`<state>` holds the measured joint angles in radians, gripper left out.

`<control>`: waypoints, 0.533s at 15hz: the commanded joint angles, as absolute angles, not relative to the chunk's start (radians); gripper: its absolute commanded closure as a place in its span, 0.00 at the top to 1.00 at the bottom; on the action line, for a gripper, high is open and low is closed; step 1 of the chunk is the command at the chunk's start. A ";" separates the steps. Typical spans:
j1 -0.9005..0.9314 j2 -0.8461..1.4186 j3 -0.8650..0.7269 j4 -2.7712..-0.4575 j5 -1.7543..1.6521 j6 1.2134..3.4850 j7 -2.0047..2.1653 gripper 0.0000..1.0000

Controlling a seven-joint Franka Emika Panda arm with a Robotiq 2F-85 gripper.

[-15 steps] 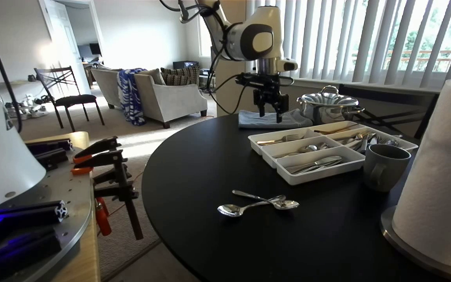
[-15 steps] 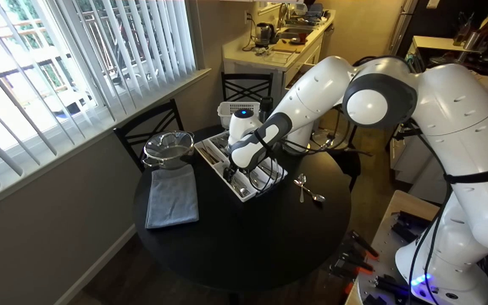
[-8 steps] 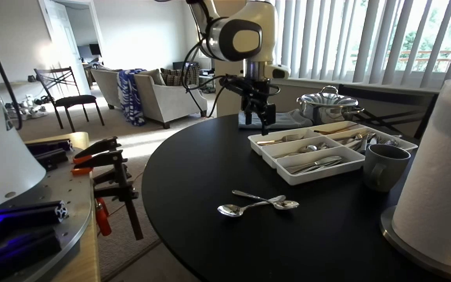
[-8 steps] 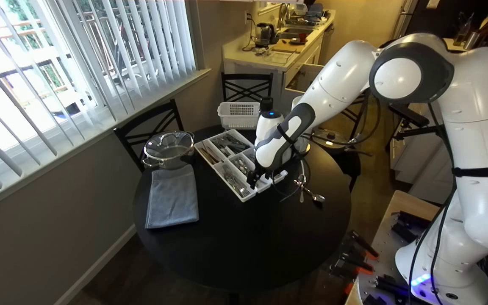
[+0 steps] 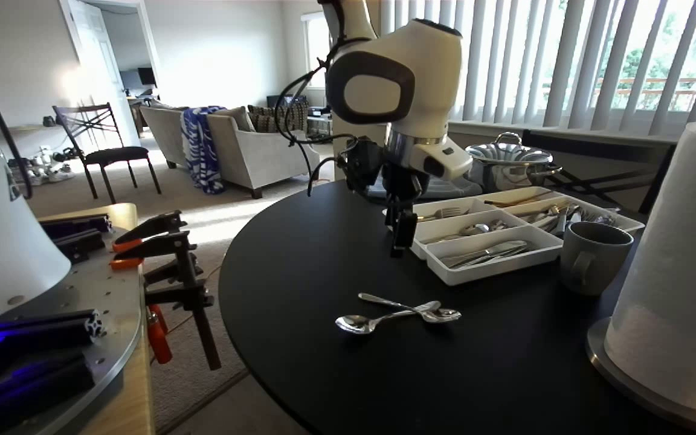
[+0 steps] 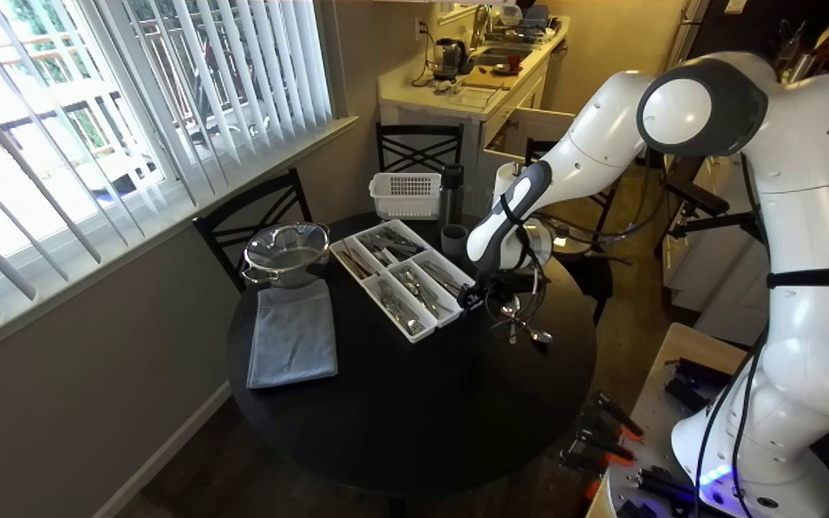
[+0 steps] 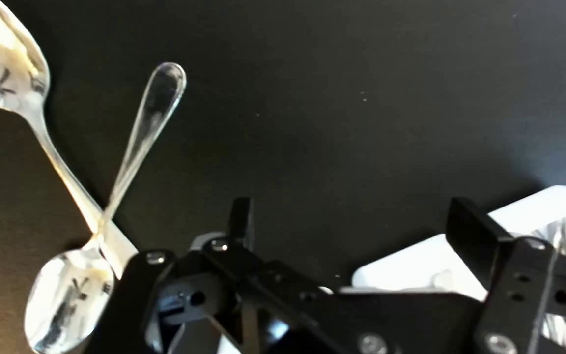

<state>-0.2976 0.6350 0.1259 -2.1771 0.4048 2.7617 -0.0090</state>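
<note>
My gripper (image 7: 352, 221) gapes wide, holding nothing. I'd best straddle the handle of one spoon (image 7: 148, 119), well away from where the other spoon (image 7: 69, 178) crosses.

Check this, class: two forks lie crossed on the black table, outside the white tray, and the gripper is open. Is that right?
Not quite: the wrist view shows two spoons, not forks. They do lie crossed on the black table, outside the white tray, and the gripper is open.
</note>
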 commanded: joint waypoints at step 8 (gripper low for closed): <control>-0.233 0.702 -0.009 -2.195 0.447 2.768 0.216 1.00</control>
<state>-0.2950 0.7018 0.0540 -2.1764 0.4477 2.7614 0.1162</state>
